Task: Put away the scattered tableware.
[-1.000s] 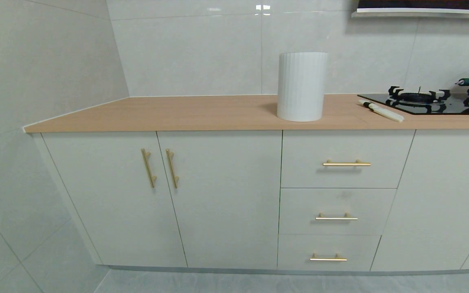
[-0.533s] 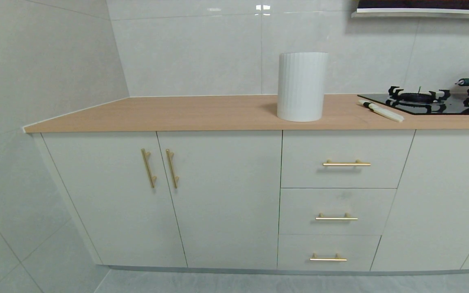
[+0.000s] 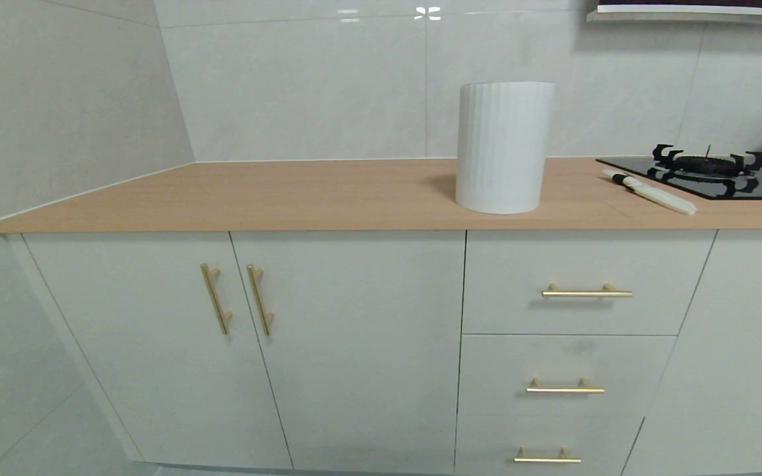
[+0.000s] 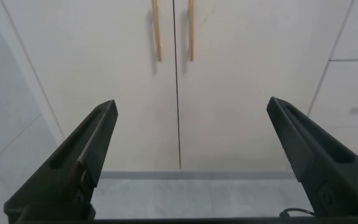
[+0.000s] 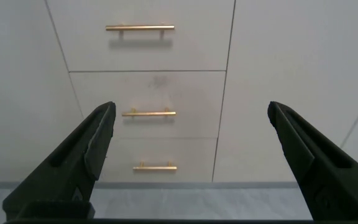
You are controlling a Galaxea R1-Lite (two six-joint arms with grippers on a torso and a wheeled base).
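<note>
The left end effector (image 4: 191,104) and right end effector (image 5: 191,107) hang released, low before the cabinet (image 3: 354,330). The knife (image 3: 651,192) on the bench (image 3: 288,195) probably belongs in the holder (image 3: 501,149).

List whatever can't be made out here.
Head view: inside of the white ribbed container, hidden by its own wall.
Head view: stove, cut off by the right edge.
Head view: pale utensil by it, too small to identify.
Every view: cupboard and drawer contents, behind shut fronts.
</note>
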